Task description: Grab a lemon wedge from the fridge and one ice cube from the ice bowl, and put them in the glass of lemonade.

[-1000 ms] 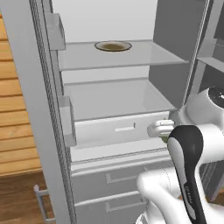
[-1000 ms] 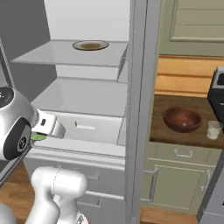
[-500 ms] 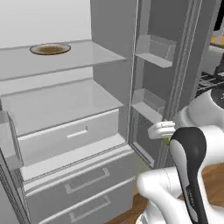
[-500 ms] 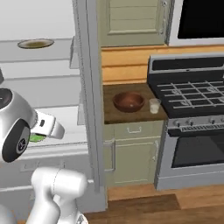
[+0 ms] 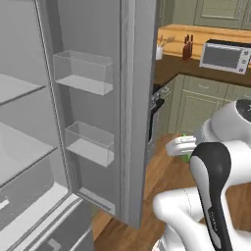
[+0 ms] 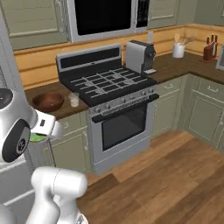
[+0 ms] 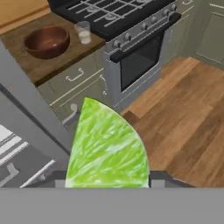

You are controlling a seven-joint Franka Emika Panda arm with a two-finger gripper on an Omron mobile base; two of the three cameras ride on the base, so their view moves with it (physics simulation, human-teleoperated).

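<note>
Gripper (image 7: 107,181): closed on the wedge (image 7: 107,148), held in the air.
Bowl (image 6: 48,101): on the counter left of the stove (image 6: 107,83).
Glass (image 6: 73,99): just beside the bowl.
Fridge (image 5: 98,108): door open.

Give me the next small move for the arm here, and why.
Probably carry the lemon wedge toward the glass of lemonade. The gripper is shut on the wedge, and the glass stands on the counter beside the ice bowl, next to the stove.
</note>
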